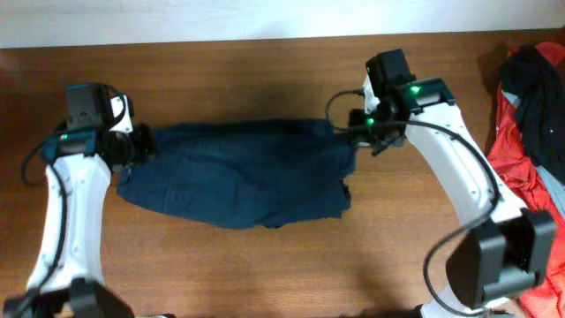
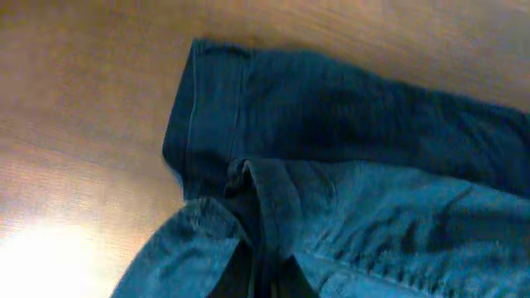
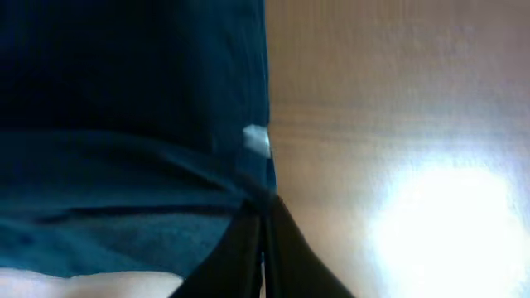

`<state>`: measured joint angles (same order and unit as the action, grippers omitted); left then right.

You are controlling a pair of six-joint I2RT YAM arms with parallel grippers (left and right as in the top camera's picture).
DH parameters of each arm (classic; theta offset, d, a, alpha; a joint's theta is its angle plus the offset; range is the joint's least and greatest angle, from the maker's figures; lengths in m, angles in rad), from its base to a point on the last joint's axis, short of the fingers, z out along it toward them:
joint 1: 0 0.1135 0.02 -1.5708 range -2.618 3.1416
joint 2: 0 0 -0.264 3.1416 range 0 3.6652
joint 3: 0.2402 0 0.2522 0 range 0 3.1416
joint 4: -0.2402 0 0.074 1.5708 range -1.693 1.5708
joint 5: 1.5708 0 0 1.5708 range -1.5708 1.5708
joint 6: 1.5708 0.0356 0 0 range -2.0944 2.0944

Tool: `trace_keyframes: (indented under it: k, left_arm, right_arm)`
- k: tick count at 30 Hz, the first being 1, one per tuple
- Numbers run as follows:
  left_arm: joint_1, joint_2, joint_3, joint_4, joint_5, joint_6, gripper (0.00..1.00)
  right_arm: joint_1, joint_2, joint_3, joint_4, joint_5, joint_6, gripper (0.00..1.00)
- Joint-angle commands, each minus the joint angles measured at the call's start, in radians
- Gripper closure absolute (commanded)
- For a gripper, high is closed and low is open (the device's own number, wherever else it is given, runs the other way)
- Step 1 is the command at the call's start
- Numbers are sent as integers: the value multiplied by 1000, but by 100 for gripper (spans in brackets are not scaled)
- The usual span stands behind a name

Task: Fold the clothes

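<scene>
Shorts (image 1: 238,177): left claw (image 1: 146,146) and right claw (image 1: 355,132) clenched on opposite edges; bare table (image 1: 265,79) surrounding the shorts.

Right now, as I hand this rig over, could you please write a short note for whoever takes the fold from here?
Left gripper: shut on the left end of the shorts.
Right gripper: shut on the right end, beside a small white label.
The shorts hang spread and wrinkled over the table; the red garment heap sits apart, far right.
Done: both ends gripped. Left: the folding itself, it seems.
</scene>
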<state>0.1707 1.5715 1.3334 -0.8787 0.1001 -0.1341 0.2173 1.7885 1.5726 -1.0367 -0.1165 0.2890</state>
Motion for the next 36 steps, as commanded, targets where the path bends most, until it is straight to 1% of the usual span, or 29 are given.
trace_keyframes:
  k: [1, 4, 6, 8, 10, 11, 12, 13, 14, 15, 16, 18, 20, 22, 25, 26, 27, 29, 31, 32, 34, 36]
  left_arm:
    - [11, 55, 13, 77, -27, 16, 99]
    - [11, 90, 13, 153, -26, 16, 99]
    - [11, 108, 13, 184, -26, 16, 97]
    - [11, 130, 13, 208, -27, 16, 93]
    - [11, 147, 13, 227, -29, 16, 86]
    - [11, 155, 13, 241, -30, 16, 76]
    - [11, 164, 13, 254, -31, 16, 64]
    - [11, 170, 13, 268, -31, 16, 49]
    - [11, 175, 13, 280, -39, 16, 41]
    - [11, 175, 13, 285, -50, 17, 36]
    - [14, 175, 13, 285, -74, 17, 35]
    - [17, 169, 18, 267, -102, 23, 31]
    - [21, 163, 28, 233, -105, 32, 27]
    - [27, 149, 35, 191, -106, 32, 27]
    - [38, 121, 39, 122, -113, 39, 26]
    - [43, 113, 39, 95, -113, 39, 21]
    - [48, 108, 39, 74, -116, 38, 18]
    - [60, 104, 39, 28, -121, 38, 17]
    - [75, 104, 39, -15, -121, 38, 17]
    - [85, 104, 39, -33, -119, 38, 17]
    - [100, 103, 39, -43, -113, 37, 17]
    - [118, 103, 41, -37, -68, 37, 17]
  right_arm:
    - [-2, 35, 8, 108, 45, -4, 96]
    - [-2, 63, 8, 220, 50, -4, 95]
    - [-2, 79, 8, 266, 47, -3, 95]
    - [-2, 93, 8, 294, 46, -3, 92]
    - [-2, 106, 8, 311, 47, -3, 87]
    - [-2, 114, 8, 320, 48, -3, 79]
    - [-2, 118, 8, 325, 49, -4, 72]
    - [-3, 125, 8, 334, 52, -8, 69]
    - [-3, 129, 8, 341, 54, -29, 64]
    - [-5, 129, 8, 343, 63, -45, 56]
    - [-8, 129, 8, 341, 75, -50, 51]
    - [-18, 124, 9, 312, 87, -50, 47]
    - [-31, 120, 10, 264, 84, -52, 45]
    - [-42, 116, 10, 204, 83, -53, 43]
    - [-49, 113, 10, 116, 52, -80, 43]
    - [-49, 113, 10, 83, 22, -101, 44]
    - [-49, 113, 10, 59, -5, -116, 44]
    - [-45, 113, 10, 6, -61, -160, 43]
    - [-39, 114, 6, -34, -76, -185, 42]
    - [-33, 115, -3, -39, -76, -185, 40]
    - [-24, 116, -33, -25, -88, -186, 39]
    - [-11, 119, -86, 23, -117, -214, 40]
